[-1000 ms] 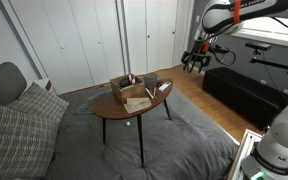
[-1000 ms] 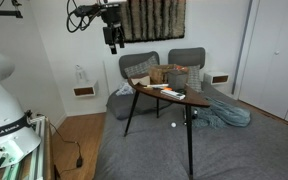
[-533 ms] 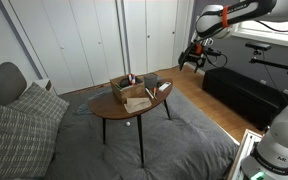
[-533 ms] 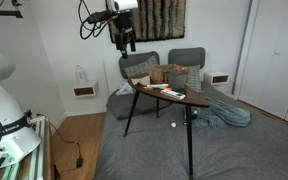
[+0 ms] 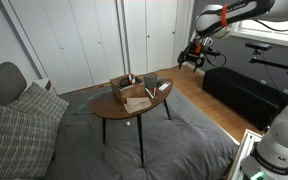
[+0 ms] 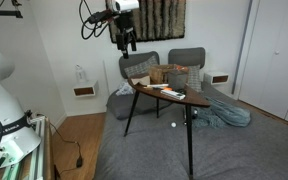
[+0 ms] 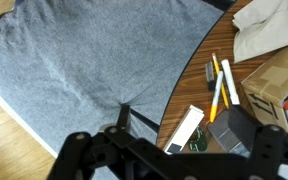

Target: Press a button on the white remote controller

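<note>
The white remote (image 7: pixel 184 128) lies on the round wooden table (image 7: pixel 189 90) near its edge, next to a small green thing and a grey box (image 7: pixel 238 130). My gripper (image 7: pixel 171 158) hangs high above the table with its dark fingers (image 7: pixel 74 148) spread wide and nothing between them. In both exterior views the gripper (image 5: pixel 192 55) (image 6: pixel 125 42) is up in the air, roughly over the edge of the table (image 5: pixel 134 106) (image 6: pixel 174 98) and apart from everything on it.
A yellow pen (image 7: pixel 216 95), a white pen (image 7: pixel 230 82), a cardboard box (image 7: pixel 279 80) and crumpled paper (image 7: pixel 269 30) share the table. Grey bedding (image 7: pixel 74 60) lies below. Cushions (image 5: pixel 24 120) and a dark bench (image 5: pixel 244 95) stand around.
Since one second ago the gripper has moved through the air toward the table. In the last half second nothing has visibly moved.
</note>
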`<state>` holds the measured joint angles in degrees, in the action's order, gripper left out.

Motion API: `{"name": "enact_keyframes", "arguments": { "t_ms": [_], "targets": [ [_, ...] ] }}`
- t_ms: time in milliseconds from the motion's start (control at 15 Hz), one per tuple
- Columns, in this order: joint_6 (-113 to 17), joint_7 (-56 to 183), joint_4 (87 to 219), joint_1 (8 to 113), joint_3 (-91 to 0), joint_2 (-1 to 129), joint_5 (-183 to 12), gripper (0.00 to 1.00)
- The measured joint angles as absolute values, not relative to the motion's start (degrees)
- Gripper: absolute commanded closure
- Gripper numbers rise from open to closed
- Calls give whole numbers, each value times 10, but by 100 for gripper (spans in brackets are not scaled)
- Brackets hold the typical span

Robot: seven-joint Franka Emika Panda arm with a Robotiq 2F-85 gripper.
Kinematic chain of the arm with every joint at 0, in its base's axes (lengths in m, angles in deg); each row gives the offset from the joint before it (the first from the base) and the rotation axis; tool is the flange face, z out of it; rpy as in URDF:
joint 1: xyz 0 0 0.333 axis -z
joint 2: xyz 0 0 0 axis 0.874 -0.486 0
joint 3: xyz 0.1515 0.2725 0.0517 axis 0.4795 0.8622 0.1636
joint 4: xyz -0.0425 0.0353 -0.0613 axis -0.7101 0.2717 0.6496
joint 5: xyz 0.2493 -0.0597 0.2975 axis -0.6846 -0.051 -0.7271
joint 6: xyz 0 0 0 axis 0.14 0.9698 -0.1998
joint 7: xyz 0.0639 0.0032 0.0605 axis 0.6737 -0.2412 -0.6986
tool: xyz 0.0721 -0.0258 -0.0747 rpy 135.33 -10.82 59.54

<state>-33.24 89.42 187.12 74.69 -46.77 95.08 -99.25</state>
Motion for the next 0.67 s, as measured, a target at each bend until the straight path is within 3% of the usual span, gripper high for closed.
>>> {"name": "enact_keyframes", "arguments": {
  "t_ms": [200, 267, 400, 667],
  "targets": [
    [-331, 889, 1835, 740, -475, 906, -1028, 4],
    [-329, 888, 1817, 738, -477, 885, -1042, 28],
    [-322, 887, 1779, 735, -482, 837, -1067, 32],
    [-305, 887, 1701, 735, -488, 741, -1111, 62]
  ]
}}
